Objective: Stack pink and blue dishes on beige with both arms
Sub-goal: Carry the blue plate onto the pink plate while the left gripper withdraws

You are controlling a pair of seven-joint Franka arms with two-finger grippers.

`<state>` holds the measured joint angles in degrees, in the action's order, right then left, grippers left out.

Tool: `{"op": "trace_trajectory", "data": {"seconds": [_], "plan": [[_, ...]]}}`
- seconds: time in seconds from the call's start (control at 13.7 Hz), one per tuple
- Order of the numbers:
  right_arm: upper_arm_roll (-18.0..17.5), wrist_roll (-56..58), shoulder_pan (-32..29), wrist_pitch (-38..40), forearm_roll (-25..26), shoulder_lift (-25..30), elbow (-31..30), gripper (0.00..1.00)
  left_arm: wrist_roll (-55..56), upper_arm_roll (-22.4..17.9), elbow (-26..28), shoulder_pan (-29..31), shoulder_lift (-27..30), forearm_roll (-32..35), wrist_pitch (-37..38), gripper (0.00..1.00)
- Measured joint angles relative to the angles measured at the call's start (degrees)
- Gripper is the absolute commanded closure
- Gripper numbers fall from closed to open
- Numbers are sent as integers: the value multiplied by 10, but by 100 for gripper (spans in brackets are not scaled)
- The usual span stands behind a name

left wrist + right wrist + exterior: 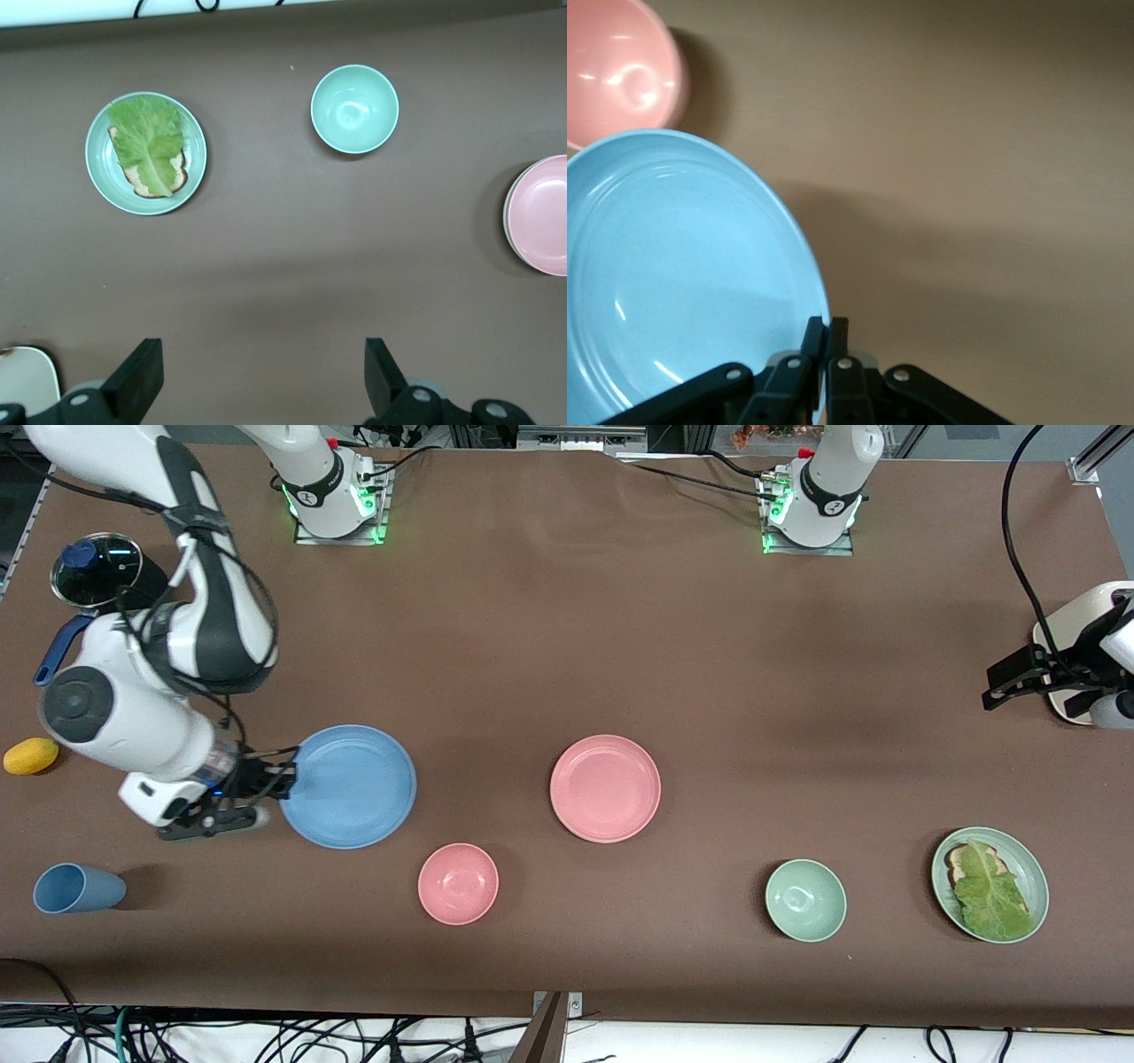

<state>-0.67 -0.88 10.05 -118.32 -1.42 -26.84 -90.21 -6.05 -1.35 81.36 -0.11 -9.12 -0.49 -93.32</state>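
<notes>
While right hand (285,779) clamps blue plate (350,786): pickup step.
Next: carry onto pink plate (605,787); left hand (257,376) waits, apart.

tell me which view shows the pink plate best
The front view: the whole pink plate lies unobstructed mid-table. The left wrist view catches only part of it at the frame edge. The right wrist view misses it.

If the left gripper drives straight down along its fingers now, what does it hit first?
Probably bare tablecloth: the open left gripper points down at empty brown cloth, with the green bowl and pink plate off to the sides.
</notes>
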Motion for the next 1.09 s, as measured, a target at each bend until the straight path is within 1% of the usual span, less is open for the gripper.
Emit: {"op": "trace_trajectory", "data": {"seconds": [0.07,0.22,0.36,0.58,0.8,1.09], "plan": [[-1,-38,25,-1,0,-6,2,100,0,1,-2,1,2,-3,10,0],[-2,-123,77,-3,-4,-23,10,100,0,4,-8,3,12,-5,55,0],[-3,-210,132,-13,-27,-45,25,100,24,17,-11,3,25,-5,91,0],[-3,-335,205,-83,-36,-74,33,100,80,23,-12,4,35,-5,134,0],[-3,-416,249,-146,-36,-107,34,100,91,26,-14,15,41,-5,141,0],[-2,-477,280,-179,-36,-132,39,100,91,29,-14,18,59,-6,154,0]]}}
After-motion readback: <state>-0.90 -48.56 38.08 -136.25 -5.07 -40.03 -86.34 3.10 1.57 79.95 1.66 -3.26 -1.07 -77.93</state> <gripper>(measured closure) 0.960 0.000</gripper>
